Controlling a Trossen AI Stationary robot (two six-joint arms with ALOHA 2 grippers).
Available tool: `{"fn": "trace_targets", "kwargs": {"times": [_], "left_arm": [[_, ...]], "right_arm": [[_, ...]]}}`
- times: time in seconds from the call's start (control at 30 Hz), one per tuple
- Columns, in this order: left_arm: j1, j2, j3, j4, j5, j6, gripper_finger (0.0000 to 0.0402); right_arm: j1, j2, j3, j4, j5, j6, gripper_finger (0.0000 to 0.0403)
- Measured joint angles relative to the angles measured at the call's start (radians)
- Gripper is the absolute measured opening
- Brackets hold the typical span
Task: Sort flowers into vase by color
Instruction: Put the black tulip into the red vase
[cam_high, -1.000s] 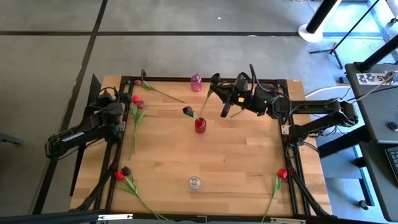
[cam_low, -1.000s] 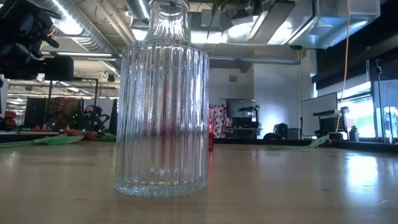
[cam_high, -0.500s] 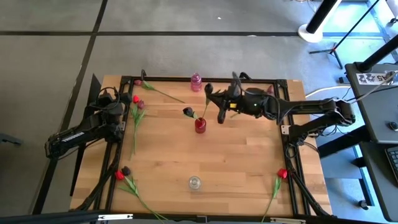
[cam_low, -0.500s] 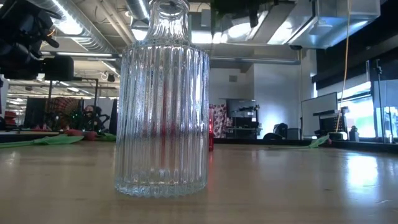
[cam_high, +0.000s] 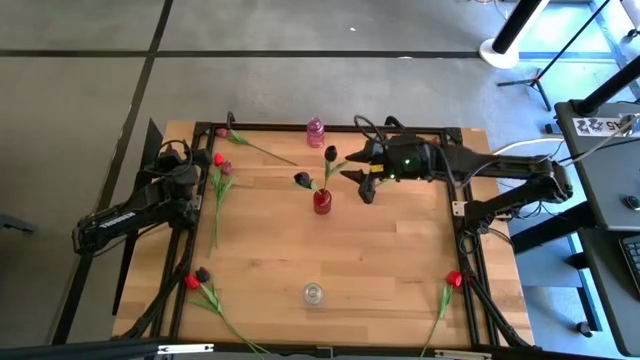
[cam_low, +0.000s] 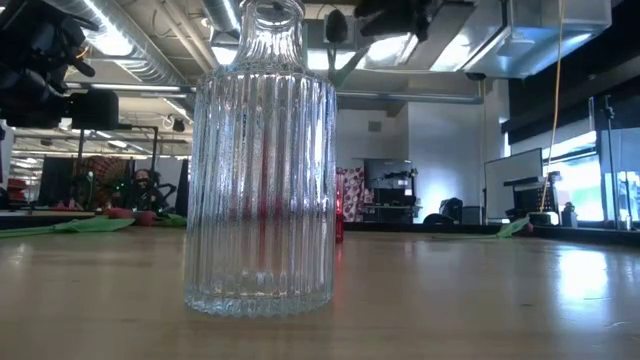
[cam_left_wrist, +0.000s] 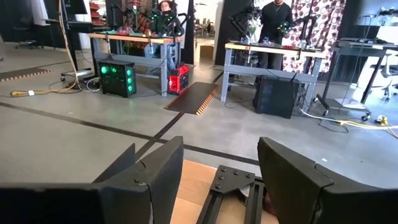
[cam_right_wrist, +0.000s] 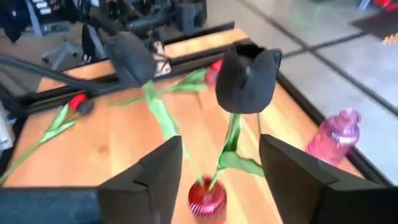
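A wooden counter (cam_high: 380, 250) with a black frame (cam_high: 470, 260) at its edges stands on a grey floor (cam_high: 300, 90) marked with dark lines. In the room beyond, a person (cam_left_wrist: 275, 14) stands at a workbench (cam_left_wrist: 280, 53), and a box with green lights (cam_left_wrist: 117, 77) sits beside a red case (cam_left_wrist: 179, 79) under another bench (cam_left_wrist: 124, 38).

This was a robotics lab or workshop in an open industrial hall. The low view showed exposed ceiling ducts (cam_low: 150, 45) and strip lights overhead. The left wrist view looked across a bare concrete floor (cam_left_wrist: 74, 140) with dark taped lines to workbenches (cam_left_wrist: 273, 53), a green-lit computer case (cam_left_wrist: 117, 77), trailing cables (cam_left_wrist: 348, 121) and people standing behind them.
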Motion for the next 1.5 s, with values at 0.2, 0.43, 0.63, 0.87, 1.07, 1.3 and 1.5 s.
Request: {"fn": "trace_targets", "kwargs": {"times": [0.2,0.43,0.63,0.87,1.07,1.3,1.5], "left_arm": [[0.000,0.000,0.000,0.000,0.000,0.000,0.0204],[0.000,0.000,0.000,0.000,0.000,0.000,0.0204],[0.000,0.000,0.000,0.000,0.000,0.000,0.0204],[0.000,0.000,0.000,0.000,0.000,0.000,0.0204],[0.000,0.000,0.000,0.000,0.000,0.000,0.0204],[0.001,0.000,0.000,-0.010,-0.021,0.028,0.0204],[0.003,0.001,0.000,-0.022,-0.080,0.088,0.0204]], "right_arm": [[0.000,0.000,0.211,-0.241,-0.005,0.012,0.0236],[0.000,-0.001,0.275,-0.248,-0.005,0.016,0.0236],[0.011,0.000,0.275,-0.323,-0.003,0.081,0.0237],[0.061,0.000,0.275,-0.320,0.088,0.050,0.0237],[0.058,-0.018,0.292,-0.284,0.109,0.039,0.0237],[0.059,-0.035,0.365,-0.288,0.125,0.024,0.0237],[0.104,-0.042,0.454,-0.374,0.125,0.041,0.0237]]}}
